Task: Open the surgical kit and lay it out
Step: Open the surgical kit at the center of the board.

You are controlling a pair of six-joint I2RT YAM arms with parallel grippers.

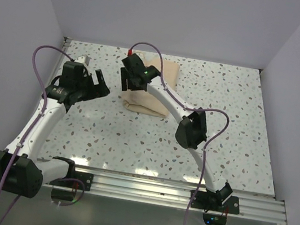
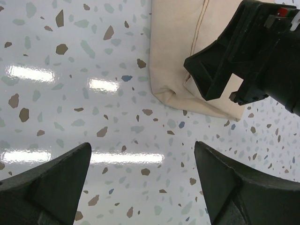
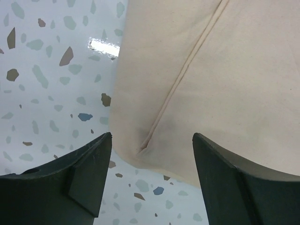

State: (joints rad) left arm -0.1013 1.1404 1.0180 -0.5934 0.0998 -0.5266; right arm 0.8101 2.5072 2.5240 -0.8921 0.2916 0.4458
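From the top view, the folded beige cloth wrap (image 1: 147, 104) lies on the speckled table (image 1: 234, 120), toward 12 o'clock from the table's middle. The right gripper (image 1: 125, 83) hangs over the bundle's 9 o'clock edge, and its white arm crosses the cloth and covers much of it. The left gripper (image 1: 100, 88) sits off the wrap at 9 o'clock, fingers spread over bare tabletop. Purple cables (image 1: 37, 58) loop off both arms, and an aluminium rail (image 1: 143, 190) runs along the near edge.

On the left wrist camera, the two black fingers (image 2: 51, 187) stand wide apart with only terrazzo between them. The wrap's folded corner (image 2: 173, 61) lies at 1 o'clock, and the right gripper's black body (image 2: 253, 56) stands in front of it at 2 o'clock.

On the right wrist camera, the jaws are parted, nothing clamped. The cloth (image 3: 225, 84) fills the frame from 12 round to 4 o'clock, a stitched seam (image 3: 187, 70) running down toward the gap between the fingers (image 3: 79, 178). The left finger sits over table, the right over fabric.
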